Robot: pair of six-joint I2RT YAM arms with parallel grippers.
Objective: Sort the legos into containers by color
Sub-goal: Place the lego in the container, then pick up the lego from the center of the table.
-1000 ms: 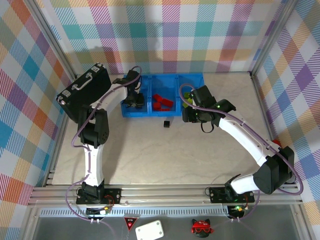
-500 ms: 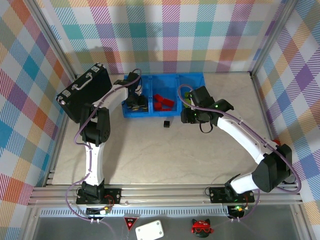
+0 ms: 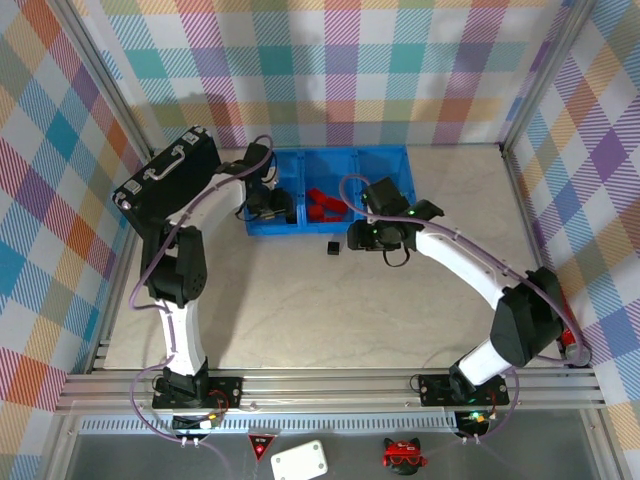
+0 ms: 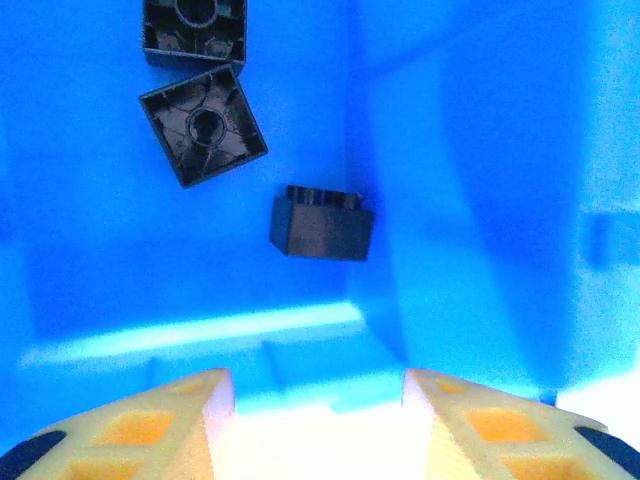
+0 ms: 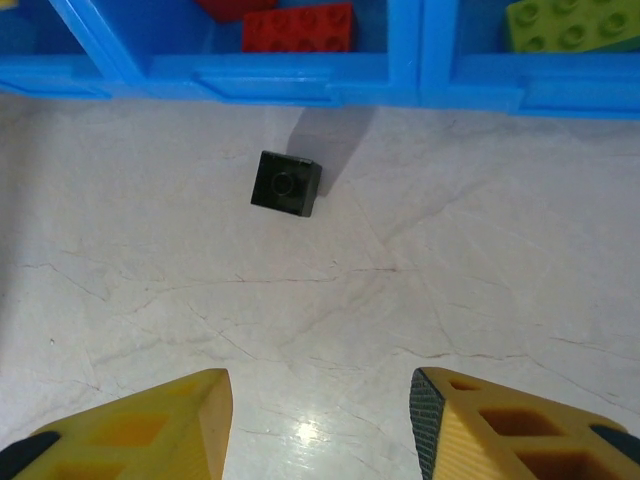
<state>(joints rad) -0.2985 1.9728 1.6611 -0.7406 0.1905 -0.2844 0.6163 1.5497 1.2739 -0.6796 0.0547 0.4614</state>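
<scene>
The blue tray point(image 3: 395, 160) lies at the back of the table. My left gripper point(image 4: 318, 420) hangs open over its left compartment point(image 4: 470, 150), where three black legos point(image 4: 203, 125) lie; nothing sits between its fingers. Red legos point(image 3: 322, 205) fill the middle compartment, and a lime-green lego point(image 5: 572, 25) shows in the right one. One black lego point(image 5: 286, 183) rests on the table just in front of the tray point(image 5: 300, 78). My right gripper point(image 5: 320, 420) stands open and empty above the table, a short way near-side of that cube point(image 3: 333, 247).
A black briefcase point(image 3: 165, 185) with a silver handle lies at the back left, beside the tray. Metal frame posts and checkered walls close in the table on three sides. Bare marble tabletop point(image 3: 320, 310) stretches in front of the tray.
My left gripper has opened over the left compartment. The right arm has swung left, away from the right compartment and toward the black lego on the table.
</scene>
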